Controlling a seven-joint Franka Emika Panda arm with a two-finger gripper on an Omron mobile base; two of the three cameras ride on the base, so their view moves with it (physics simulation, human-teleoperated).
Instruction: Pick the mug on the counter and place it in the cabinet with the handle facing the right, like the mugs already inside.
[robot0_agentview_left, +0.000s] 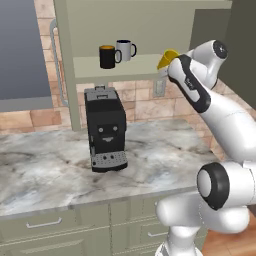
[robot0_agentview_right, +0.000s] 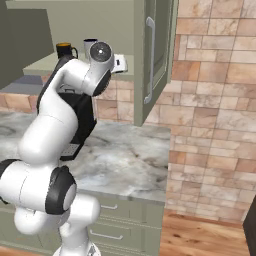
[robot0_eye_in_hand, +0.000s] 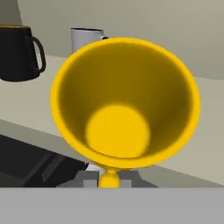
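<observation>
My gripper is shut on the yellow mug, holding it in the air at the right end of the cabinet shelf, level with the board's front edge. In the hand view the mug faces me mouth-on, its inside and round bottom showing. Its yellow handle points down between the gripper's fingertips. The black mug with an orange inside and the grey-white mug stand further left on the shelf, handles to the right. The counter lies well below.
A black coffee machine stands on the counter under the shelf, directly below the two mugs. The cabinet's open door with its long bar handle juts out to the right of the arm. A tiled wall lies beyond.
</observation>
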